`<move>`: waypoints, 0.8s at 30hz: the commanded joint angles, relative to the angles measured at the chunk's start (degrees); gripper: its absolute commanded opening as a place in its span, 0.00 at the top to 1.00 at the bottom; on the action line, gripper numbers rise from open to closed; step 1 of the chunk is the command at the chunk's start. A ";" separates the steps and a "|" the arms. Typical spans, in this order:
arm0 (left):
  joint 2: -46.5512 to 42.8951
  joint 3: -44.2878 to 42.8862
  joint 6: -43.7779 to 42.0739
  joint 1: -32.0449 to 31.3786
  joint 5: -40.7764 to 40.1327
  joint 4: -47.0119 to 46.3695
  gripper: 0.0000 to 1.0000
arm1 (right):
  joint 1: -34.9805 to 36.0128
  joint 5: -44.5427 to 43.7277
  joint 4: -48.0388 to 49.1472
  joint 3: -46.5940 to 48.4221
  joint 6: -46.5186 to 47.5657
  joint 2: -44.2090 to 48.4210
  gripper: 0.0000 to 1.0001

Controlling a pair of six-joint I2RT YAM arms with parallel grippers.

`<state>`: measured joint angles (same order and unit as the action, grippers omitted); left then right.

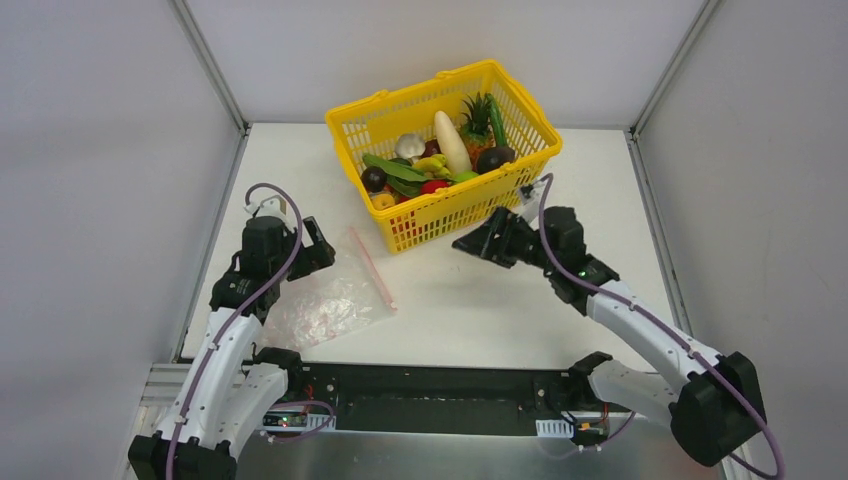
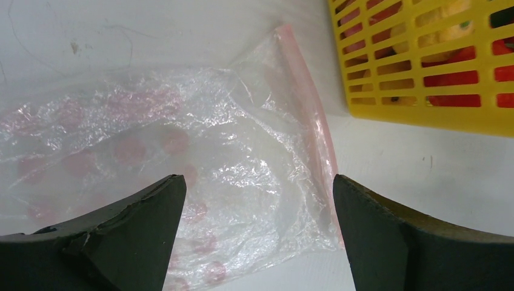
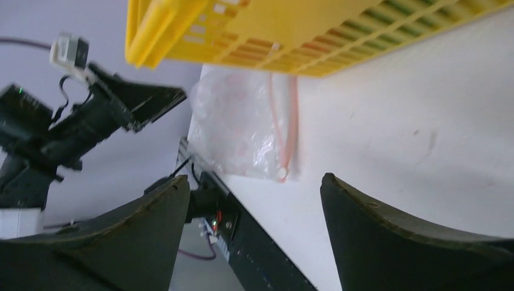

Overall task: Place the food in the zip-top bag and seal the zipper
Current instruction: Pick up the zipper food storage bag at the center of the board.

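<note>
Top external first: food (image 1: 440, 160) in the basket (image 1: 450, 215), zip-top bag (image 1: 325, 305) flat beside it, jaws apart on both arms

Top external. Shows the food heaped inside the yellow basket at the far side of the table (image 1: 500, 300): white radish (image 1: 450, 140), pineapple (image 1: 478, 130), dark avocado (image 1: 495, 157), with green and red pieces among them. Finds the zip-top bag lying flat on the table, to the near left of the basket and apart from it, with the zipper (image 1: 372, 266) along the bag edge that faces the basket. Places the left gripper (image 1: 318, 245) left of the basket, above the bag's far edge, jaws spread and holding nothing. Places the right gripper (image 1: 475, 243) just in front of the basket's near right corner, pointing toward the bag, jaws likewise spread with nothing between them.

Left wrist. Looks down past two dark fingers (image 2: 139, 230) standing wide apart onto the crinkled clear bag (image 2: 182, 139), faint pink dots on it. Shows the zipper (image 2: 309, 97) along the bag's side nearest the basket (image 2: 424, 115), close to the basket wall without touching it. Catches red and yellow food through the lattice.

Right wrist. Takes in the basket's lattice wall (image 3: 291, 30) at the top, the bag (image 3: 242, 127) beyond the widely parted fingers (image 3: 394, 242). Shows the pinkish zipper (image 3: 291, 121) on the bag edge next to the basket.
</note>
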<state>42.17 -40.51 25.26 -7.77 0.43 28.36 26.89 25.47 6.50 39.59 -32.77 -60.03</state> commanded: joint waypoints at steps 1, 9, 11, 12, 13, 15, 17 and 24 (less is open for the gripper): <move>0.49 3.41 3.65 0.48 -0.07 -3.39 0.06 | 9.80 -5.25 10.81 -4.74 -6.90 0.63 0.23; -0.88 6.06 4.14 0.48 -3.18 -4.10 0.06 | 23.79 -12.23 22.93 -5.20 -8.57 -15.54 0.34; -1.37 6.36 4.23 0.48 -3.65 -4.20 0.06 | 26.11 -15.27 26.23 -4.50 -8.53 -19.81 0.34; -1.50 6.40 4.22 0.48 -3.76 -4.23 0.06 | 27.17 -16.95 28.09 -4.26 -8.40 -21.58 0.35; -1.61 6.37 4.22 0.44 -3.73 -4.27 0.06 | 28.25 -18.50 29.74 -4.00 -8.11 -23.43 0.35; -1.90 6.20 4.19 0.46 -3.68 -4.28 0.06 | 29.72 -20.23 32.18 -2.67 -7.54 -27.66 0.35; -1.92 5.99 3.90 0.45 -3.70 -4.36 0.06 | 30.99 -21.47 34.02 -0.60 -6.93 -31.57 0.36; -1.72 5.09 3.14 0.48 -3.21 -3.40 0.06 | 32.43 -23.20 35.79 4.89 -7.18 -41.02 0.36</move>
<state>40.82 -34.68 28.56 -7.77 -2.02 25.56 58.92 5.30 36.80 40.88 -40.25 -97.71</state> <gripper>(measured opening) 0.939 0.644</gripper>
